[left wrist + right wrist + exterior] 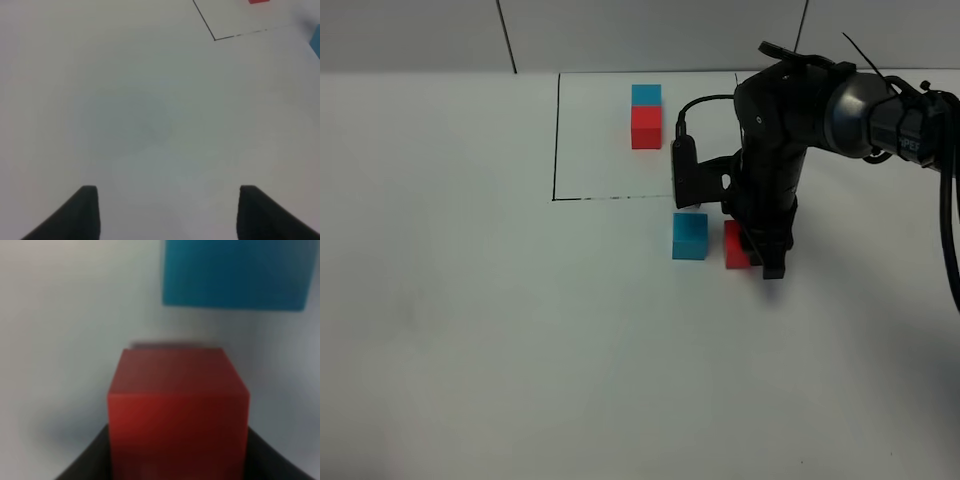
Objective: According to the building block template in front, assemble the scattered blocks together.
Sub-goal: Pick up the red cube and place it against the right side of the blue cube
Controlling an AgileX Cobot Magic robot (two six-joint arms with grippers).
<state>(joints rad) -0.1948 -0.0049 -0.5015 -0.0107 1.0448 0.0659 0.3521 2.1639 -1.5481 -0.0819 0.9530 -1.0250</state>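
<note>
The template is a cyan-blue cube [646, 95] joined to a red cube [646, 127] inside a thin black rectangle [556, 140] at the back of the white table. The loose cyan-blue cube [690, 236] sits just in front of the rectangle. The loose red cube [735, 245] sits right of it with a small gap between them. My right gripper [758, 255] is down over the red cube; in the right wrist view its fingers press both sides of the red cube [177, 395], with the blue cube [235, 272] beyond. My left gripper [170, 210] is open and empty.
The left wrist view shows bare white table, a corner of the black rectangle [215, 38], an edge of the loose blue cube [316, 42] and a sliver of the template's red cube [259, 1]. A grey wall runs behind the table.
</note>
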